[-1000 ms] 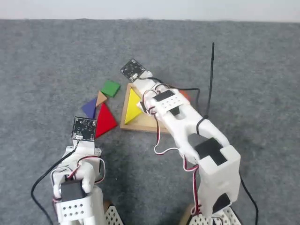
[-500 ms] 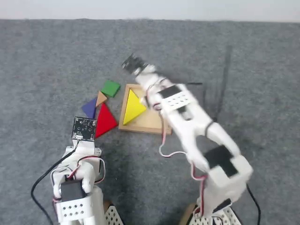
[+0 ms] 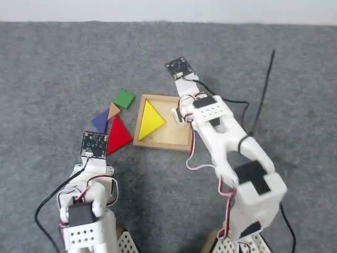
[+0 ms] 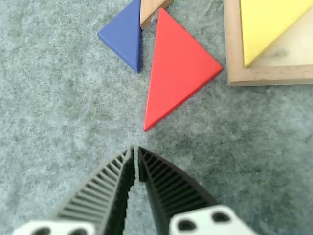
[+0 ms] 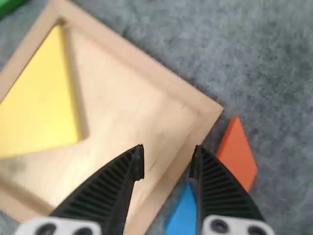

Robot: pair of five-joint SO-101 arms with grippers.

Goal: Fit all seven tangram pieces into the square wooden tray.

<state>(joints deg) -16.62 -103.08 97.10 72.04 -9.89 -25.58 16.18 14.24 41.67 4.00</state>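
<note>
Seven pieces, one seated in the tray

One piece, the yellow triangle (image 3: 150, 120), lies inside the square wooden tray (image 3: 161, 144), its long edge against the side nearest the loose cluster. The remaining tray floor is bare wood. The right hand (image 5: 166, 162) hangs over that bare floor close to a corner of the rim, jaws parted a modest way and holding nothing. Just outside that corner, on the grey worktop (image 3: 63, 63), lie an orange piece (image 5: 237, 152) and a light blue piece (image 5: 183, 213), close together.

The left hand (image 4: 136, 154) is closed tip to tip, nothing between its jaws, over bare worktop. The red triangle (image 4: 176, 68) lies just ahead of the tips, one sharp corner pointing at them but apart from them. Beside it is the dark blue triangle (image 4: 124, 34), and a tan triangle (image 4: 151, 7) sits at their far ends, against the dark blue one. A green square (image 3: 124, 99) lies just beyond the tan one.

One finger of the right hand covers much of the light blue piece, so its outline cannot be made out, nor whether it touches the rim. In the high view the right arm crosses over the tray's side away from the cluster, and the left arm's camera board sits over its hand. The left wrist view cuts off the tan triangle and most of the tray
</note>
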